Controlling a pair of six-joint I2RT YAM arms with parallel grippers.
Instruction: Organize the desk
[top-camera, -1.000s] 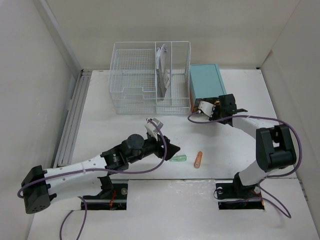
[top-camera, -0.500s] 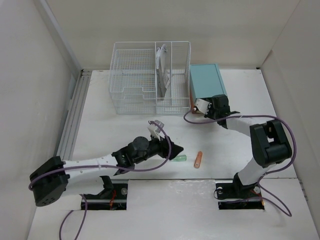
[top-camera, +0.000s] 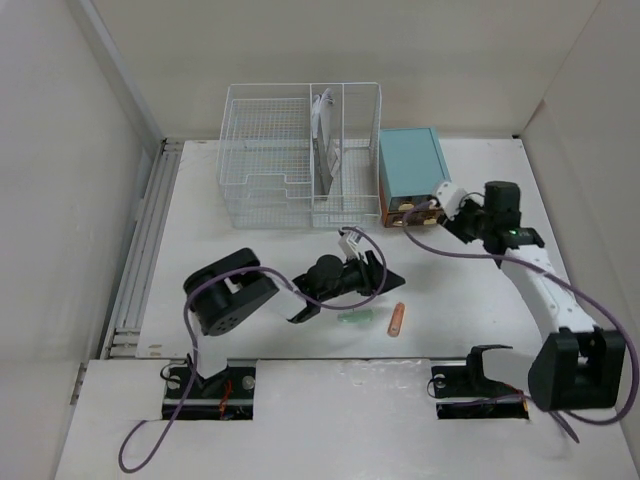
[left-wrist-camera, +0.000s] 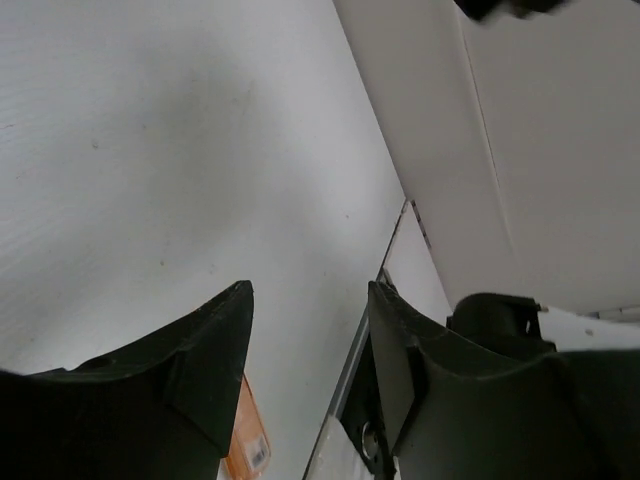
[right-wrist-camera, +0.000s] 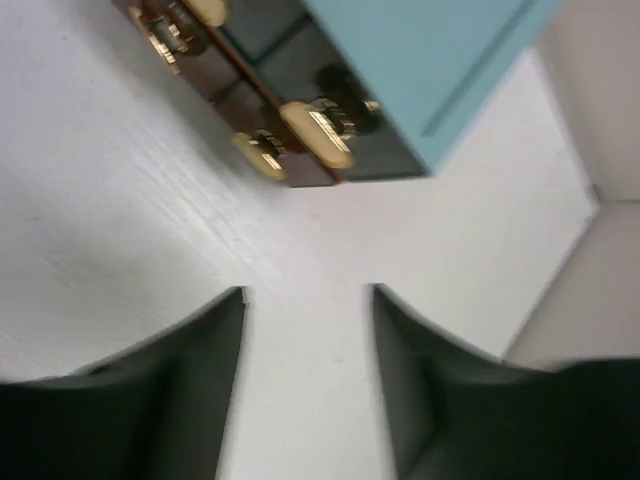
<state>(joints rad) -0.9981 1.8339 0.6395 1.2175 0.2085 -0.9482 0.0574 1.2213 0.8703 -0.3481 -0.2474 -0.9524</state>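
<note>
The desk (top-camera: 250, 262) is a white tabletop. On it, near the front, lie a small green piece (top-camera: 355, 320) and an orange tube (top-camera: 398, 318). My left gripper (top-camera: 388, 284) hovers just above and between them, open with nothing in it. In the left wrist view the left gripper (left-wrist-camera: 310, 290) shows bare desk in its gap, and the orange tube (left-wrist-camera: 252, 440) peeks out beside the left finger. My right gripper (top-camera: 432, 208) is open, just off the front of the teal drawer cabinet (top-camera: 412, 165). In the right wrist view the right gripper (right-wrist-camera: 307, 292) is empty and faces the cabinet's brass knobs (right-wrist-camera: 315, 135).
A white wire basket organizer (top-camera: 270, 150) stands at the back, with papers (top-camera: 325, 130) upright in its middle slot. A metal rail (top-camera: 140, 250) runs along the desk's left edge. Light walls close in the left, back and right sides.
The left arm folded back and its gripper shifted right and away from the green piece, jaws a little narrower. The right gripper opened and rose in front of the cabinet.
</note>
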